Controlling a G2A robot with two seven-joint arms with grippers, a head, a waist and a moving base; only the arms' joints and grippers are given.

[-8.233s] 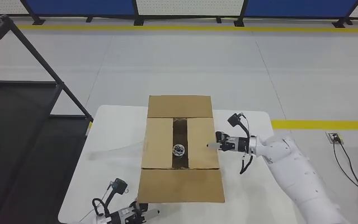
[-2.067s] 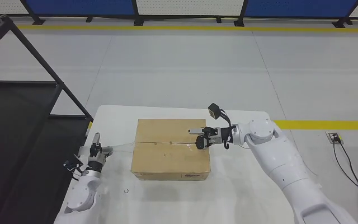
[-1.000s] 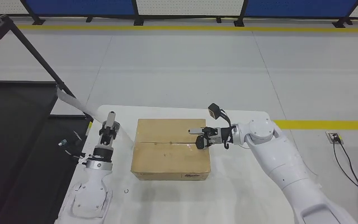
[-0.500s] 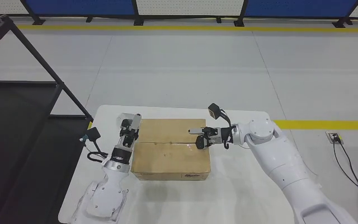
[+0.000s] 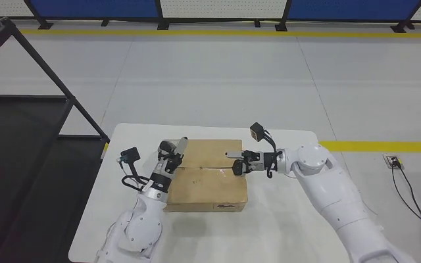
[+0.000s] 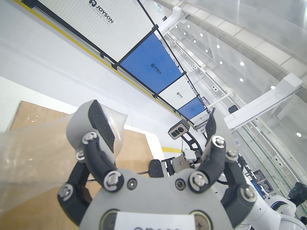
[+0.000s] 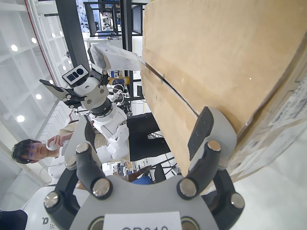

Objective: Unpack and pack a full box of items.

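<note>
Toward the left edge of the white bench [image 5: 135,141], the left arm lies alongside the cardboard box [image 5: 207,184], and its left pincer [image 5: 174,150] hangs over the box's far left corner. The jaws are spread wide with nothing gripped between them. A strip of clear film [image 6: 36,149] clings to one finger [image 6: 100,125] and trails back across the box top.

The box sits at the middle of the bench. Its top flaps are folded shut and meet in a seam [image 5: 207,167] that runs from left to right.

At the right edge of the box top, beside the end of the seam, is the right pincer [image 5: 235,162]. It is also open wide and holds nothing. One padded finger [image 7: 201,130] is at the box's upper right edge, and the other finger is apart from the cardboard.
</note>
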